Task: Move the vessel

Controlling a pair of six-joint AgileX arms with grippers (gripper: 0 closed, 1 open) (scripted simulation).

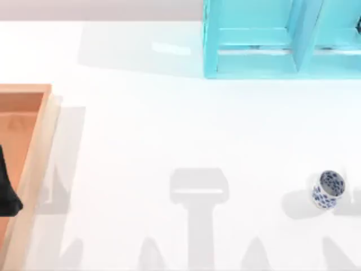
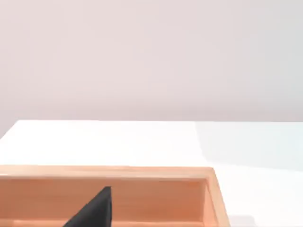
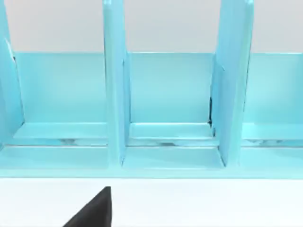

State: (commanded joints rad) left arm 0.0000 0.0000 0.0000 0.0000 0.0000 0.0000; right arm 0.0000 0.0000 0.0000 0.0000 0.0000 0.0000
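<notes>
The vessel [image 1: 328,189], a small white cup with a dark blue patchy pattern, sits alone on the white table at the front right, with no gripper near it. My left gripper [image 1: 7,192] is a dark shape at the table's far left, over the wooden tray [image 1: 34,164]. One of its dark fingers [image 2: 94,213] shows against the tray's inner wall [image 2: 156,198]. A dark sliver of my right arm [image 1: 359,25] is at the far right edge by the turquoise shelf [image 1: 254,51]. One of its dark fingers [image 3: 94,213] hangs over the table, facing the shelf's open compartments [image 3: 170,94].
The wooden tray lies along the left edge. The turquoise shelf stands at the back right, with upright dividers [image 3: 116,85] between its compartments. White table surface [image 1: 169,130] stretches between the tray, the shelf and the cup.
</notes>
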